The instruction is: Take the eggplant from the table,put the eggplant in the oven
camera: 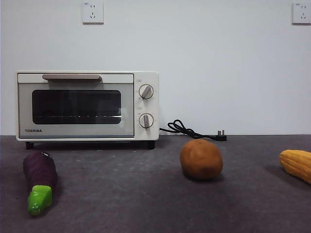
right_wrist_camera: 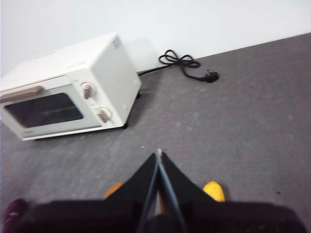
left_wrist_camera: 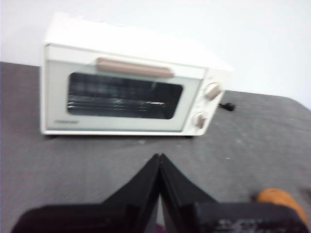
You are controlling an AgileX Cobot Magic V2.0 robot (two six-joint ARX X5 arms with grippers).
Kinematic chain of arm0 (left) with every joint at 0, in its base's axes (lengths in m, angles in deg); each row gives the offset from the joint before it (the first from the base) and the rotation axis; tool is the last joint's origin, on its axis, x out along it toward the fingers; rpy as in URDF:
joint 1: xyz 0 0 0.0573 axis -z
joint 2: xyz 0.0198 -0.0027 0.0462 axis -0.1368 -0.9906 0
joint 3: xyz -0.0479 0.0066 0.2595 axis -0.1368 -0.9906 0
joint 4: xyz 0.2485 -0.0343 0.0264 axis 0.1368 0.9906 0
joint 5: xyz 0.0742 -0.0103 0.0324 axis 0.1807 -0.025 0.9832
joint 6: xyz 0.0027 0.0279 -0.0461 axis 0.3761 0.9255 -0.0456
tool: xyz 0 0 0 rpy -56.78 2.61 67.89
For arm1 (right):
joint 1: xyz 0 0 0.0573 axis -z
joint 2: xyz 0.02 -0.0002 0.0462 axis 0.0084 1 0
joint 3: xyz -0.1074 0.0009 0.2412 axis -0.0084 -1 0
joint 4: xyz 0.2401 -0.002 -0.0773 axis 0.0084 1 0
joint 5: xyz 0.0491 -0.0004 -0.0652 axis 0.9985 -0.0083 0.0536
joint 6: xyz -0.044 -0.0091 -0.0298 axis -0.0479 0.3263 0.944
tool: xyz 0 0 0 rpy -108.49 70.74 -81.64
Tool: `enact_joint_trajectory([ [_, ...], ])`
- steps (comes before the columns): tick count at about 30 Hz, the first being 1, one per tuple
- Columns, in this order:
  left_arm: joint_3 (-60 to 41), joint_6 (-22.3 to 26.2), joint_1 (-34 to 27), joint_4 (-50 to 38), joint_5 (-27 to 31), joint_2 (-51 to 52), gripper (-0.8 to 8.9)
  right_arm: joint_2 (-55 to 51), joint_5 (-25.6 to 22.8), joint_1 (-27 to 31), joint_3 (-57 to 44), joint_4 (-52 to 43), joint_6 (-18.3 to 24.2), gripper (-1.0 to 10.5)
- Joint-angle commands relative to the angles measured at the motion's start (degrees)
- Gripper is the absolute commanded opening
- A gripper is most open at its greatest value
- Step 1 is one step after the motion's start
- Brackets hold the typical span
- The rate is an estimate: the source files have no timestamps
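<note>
The oven is cream-white with a beige handle and dark glass. The eggplant is dark purple, its stem end bright green. Brown potato, yellow corn, black cord, speckled dark grey table.

Brown potato mid-table, yellow corn cob — right edge, two wall sockets above

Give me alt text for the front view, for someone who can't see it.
A purple eggplant lies on a grey table before a closed cream oven. To its right sit a potato and corn. No hand is visible.
</note>
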Motion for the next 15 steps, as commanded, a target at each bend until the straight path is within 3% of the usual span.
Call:
enact_joint_trajectory([
  [1,5.7,0.4,-0.2,2.2,-2.9,-4.2,-0.05,4.8,2.2,0.0,6.5,3.6,3.5,-0.1],
  [8,22.7,5.6,0.5,13.1,-6.1,-15.9,-0.06,15.9,9.7,-0.9,21.4,14.4,7.9,-0.1],
  [15,36.2,8.9,4.8,18.8,-6.1,-24.1,-0.05,23.3,14.3,-7.5,31.9,16.7,7.9,-0.1],
])
